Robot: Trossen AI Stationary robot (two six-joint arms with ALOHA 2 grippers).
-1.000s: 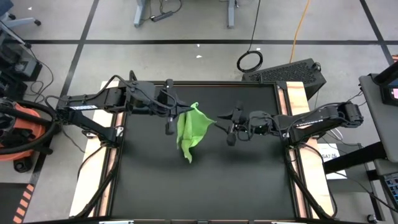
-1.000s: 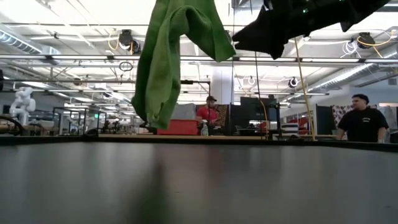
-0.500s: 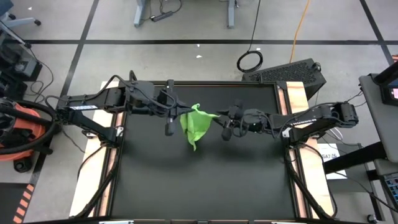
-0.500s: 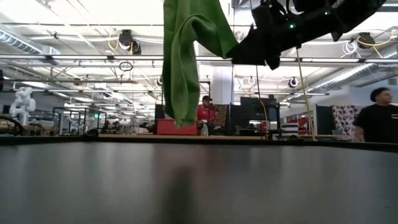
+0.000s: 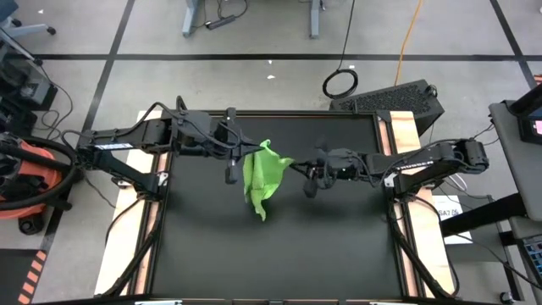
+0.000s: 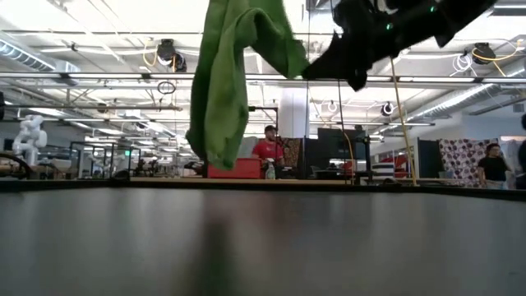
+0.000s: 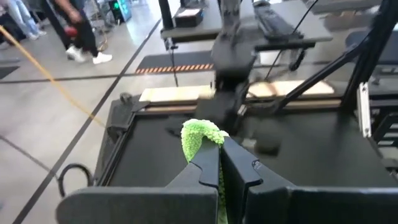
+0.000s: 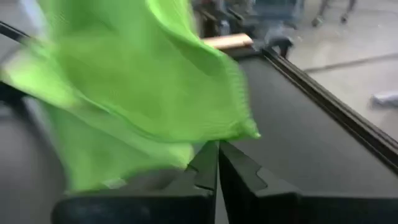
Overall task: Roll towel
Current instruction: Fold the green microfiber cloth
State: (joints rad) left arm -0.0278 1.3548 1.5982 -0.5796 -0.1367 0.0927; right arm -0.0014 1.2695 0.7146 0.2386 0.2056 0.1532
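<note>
The lime-green towel [image 5: 261,176] hangs in the air over the far middle of the black table [image 5: 271,254]. Its lower end [image 6: 217,156] is clear of the tabletop. My left gripper [image 5: 244,155] is shut on the towel's top, coming in from the table's left. My right gripper [image 5: 296,165] comes in from the right and is shut at the towel's right-hand edge [image 6: 301,67]. In the right wrist view the towel [image 8: 143,81] fills the picture just beyond the shut fingers. My left gripper pinches a bunched top corner of the towel [image 7: 198,134] between its two fingers, reaching almost level from the table's left. The cloth hangs slack below it, lifted clear. My right gripper pinches the towel's lower side edge [image 8: 202,144] close to a free corner [image 8: 252,132], only at its fingertips. It comes almost level from the table's right. That edge is drawn out sideways toward it.
Wooden side boards [image 5: 406,135] and a raised rim border the table. Free black tabletop lies toward the near edge. A coiled cable [image 5: 340,83] and a black case [image 5: 398,97] lie on the floor behind. People stand in the room beyond the table [image 6: 267,148].
My right gripper has shut on the towel's right-hand edge after standing open beside it. The towel's hanging lower part has swung toward the right and back toward the left, while its top has stayed in my left gripper.
</note>
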